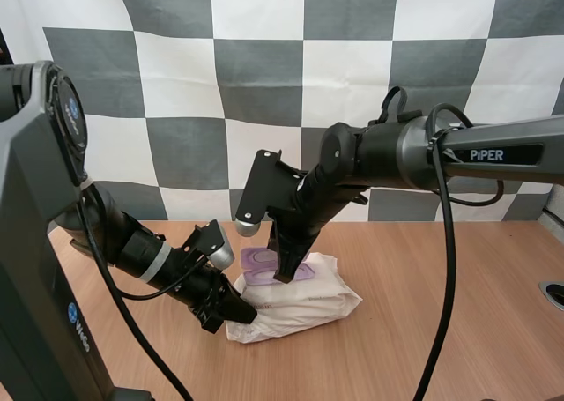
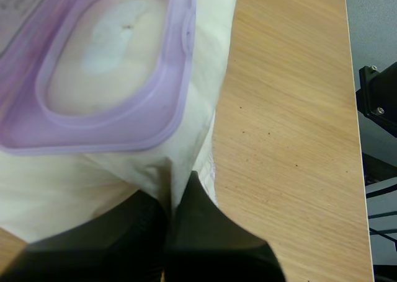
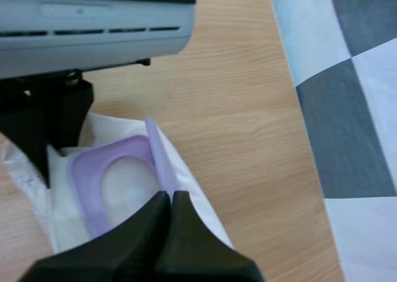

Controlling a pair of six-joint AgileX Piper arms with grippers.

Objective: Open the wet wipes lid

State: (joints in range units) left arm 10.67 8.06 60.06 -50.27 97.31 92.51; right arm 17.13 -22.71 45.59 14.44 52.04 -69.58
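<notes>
A bench (image 1: pixel 458 330) with a light brown wooden top runs the full width of the high view. Its grain lies in fine, straight lines from front to back, and the left wrist view shows a few small dark specks in the wood. Soft, even light falls across the surface. A round dark fitting (image 1: pixel 555 293) sits in the top at the far right edge.

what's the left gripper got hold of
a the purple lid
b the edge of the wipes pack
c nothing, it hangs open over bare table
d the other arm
b: the left gripper pinches the white edge of the pack, while the right gripper is the one at the purple lid.
</notes>
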